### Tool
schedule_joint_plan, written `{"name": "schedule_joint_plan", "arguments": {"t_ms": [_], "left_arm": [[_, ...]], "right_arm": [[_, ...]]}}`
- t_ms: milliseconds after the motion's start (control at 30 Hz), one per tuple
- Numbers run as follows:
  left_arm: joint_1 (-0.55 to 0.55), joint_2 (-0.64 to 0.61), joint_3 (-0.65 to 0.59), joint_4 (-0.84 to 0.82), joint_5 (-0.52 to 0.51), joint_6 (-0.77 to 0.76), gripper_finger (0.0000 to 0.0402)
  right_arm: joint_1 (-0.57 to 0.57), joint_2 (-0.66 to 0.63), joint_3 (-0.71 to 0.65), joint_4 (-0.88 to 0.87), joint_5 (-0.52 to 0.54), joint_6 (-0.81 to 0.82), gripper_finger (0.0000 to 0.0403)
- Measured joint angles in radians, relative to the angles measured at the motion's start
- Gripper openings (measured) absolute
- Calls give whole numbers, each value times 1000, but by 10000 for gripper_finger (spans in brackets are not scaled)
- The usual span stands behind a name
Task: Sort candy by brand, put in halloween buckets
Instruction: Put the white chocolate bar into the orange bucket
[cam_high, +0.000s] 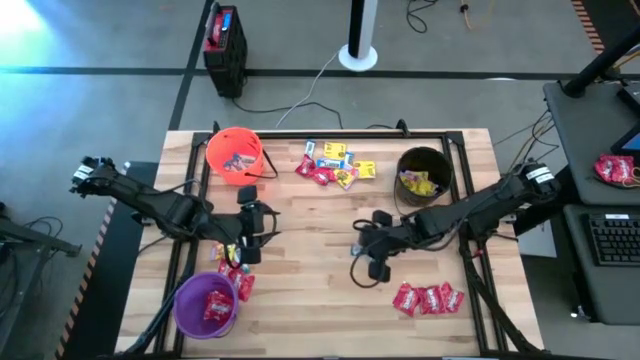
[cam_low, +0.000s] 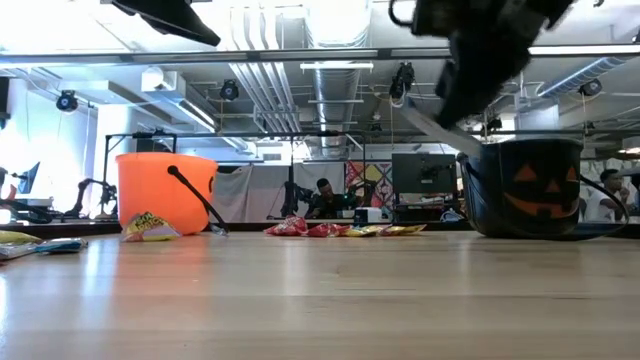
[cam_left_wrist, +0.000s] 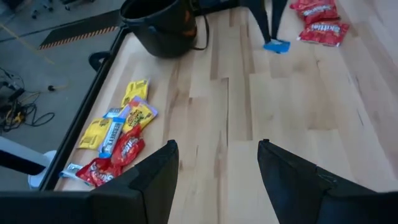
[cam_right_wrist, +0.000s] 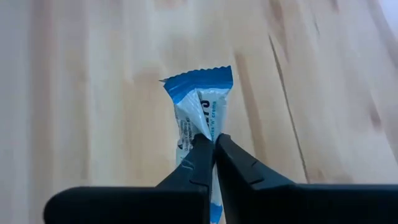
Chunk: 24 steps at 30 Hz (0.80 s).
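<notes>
R gripper (cam_right_wrist: 210, 148) pinched tight at table centre; L gripper (cam_left_wrist: 217, 163) at 9 o'clock, fingers spread.

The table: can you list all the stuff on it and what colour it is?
orange bucket: one, far left, candy inside
black bucket: one, far right, yellow candy inside
purple bucket: one, near left, red candy inside
mixed candy pile: several, red, yellow and blue-white, far middle
red packets: three or so, near right
blue-and-white candy: one, mid-table, pinched by right gripper
left gripper: open, empty, beyond the purple bucket
right gripper: shut on the candy
</notes>
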Motion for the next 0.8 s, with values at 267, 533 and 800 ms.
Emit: {"name": "schedule_joint_plan", "arguments": {"t_ms": [267,533,800], "left_arm": [[0,3,-31,171,127,112,203],[0,4,-173,557,270,358,203],[18,60,-214,794,338,514,203]], "right_arm": [[-42,1,-2,385,-47,-304,8],[-127,2,-2,629,-289,-405,8],[-233,63,-2,663,-549,-186,9]]}}
